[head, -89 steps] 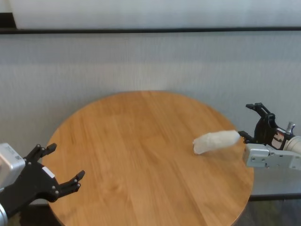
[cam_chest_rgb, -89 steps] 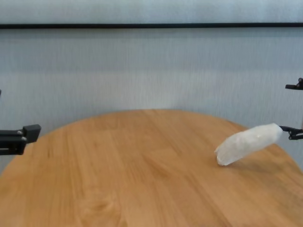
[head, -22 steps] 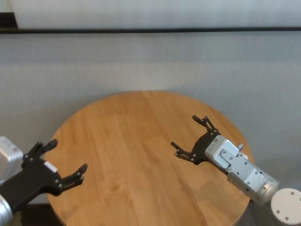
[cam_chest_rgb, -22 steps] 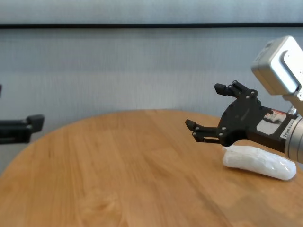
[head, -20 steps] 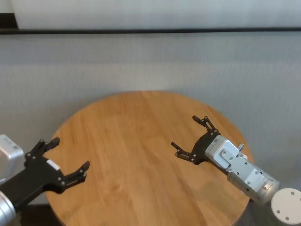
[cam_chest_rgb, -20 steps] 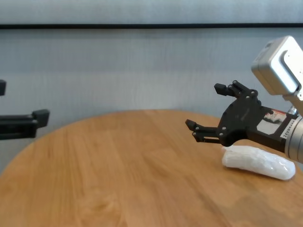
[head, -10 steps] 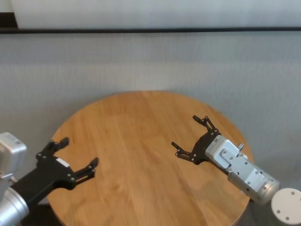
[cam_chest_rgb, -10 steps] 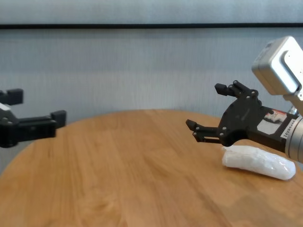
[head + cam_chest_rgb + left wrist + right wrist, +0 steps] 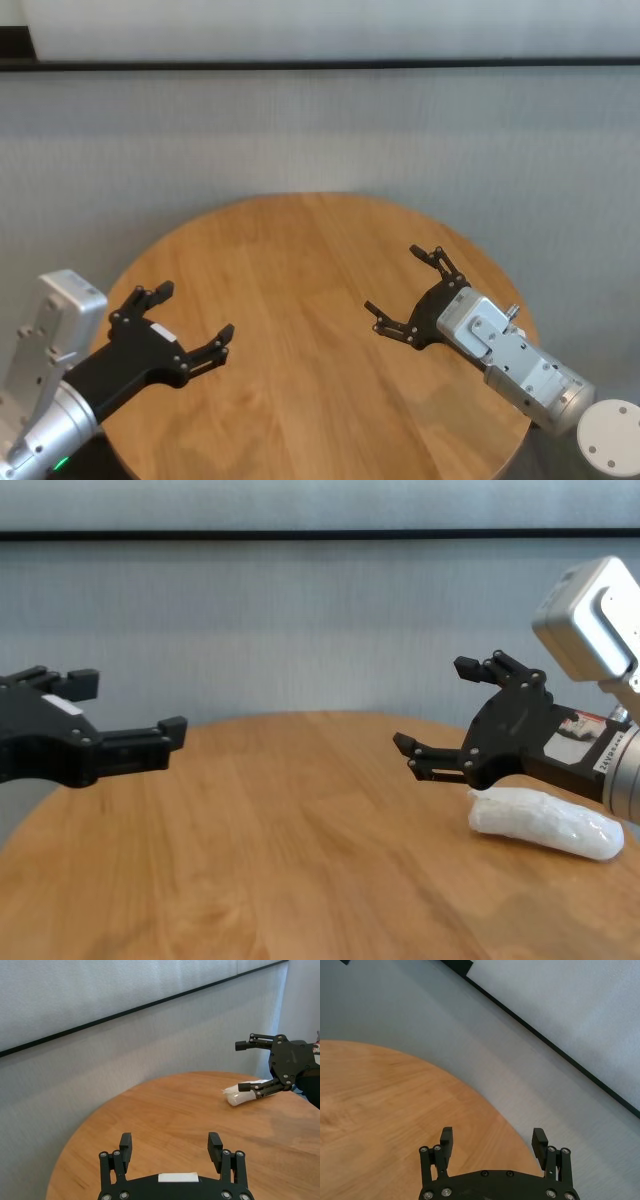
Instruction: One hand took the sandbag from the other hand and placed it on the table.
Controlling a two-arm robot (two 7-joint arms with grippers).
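The sandbag [image 9: 545, 820], a white bag in crinkly plastic, lies on the wooden table [image 9: 300, 830] near its right edge. It also shows in the left wrist view [image 9: 240, 1096] and is hidden under my right arm in the head view. My right gripper [image 9: 430, 702], the claw with the labelled plate, is open and empty just above the bag's near end; it also shows in the head view [image 9: 392, 280]. My left gripper [image 9: 195, 312], flat black with a white sticker, is open and empty over the table's left side [image 9: 135, 702].
A white round disc [image 9: 612, 436] sits off the table at the front right. A grey wall with a black strip [image 9: 320, 65] stands behind the table. In the right wrist view the table's edge [image 9: 485, 1105] curves past my open right gripper [image 9: 493, 1135].
The sandbag, earlier tilted at my right gripper's fingertips, now lies flat on the table. Over the last second my left gripper moved in over the table; the right arm stayed still.
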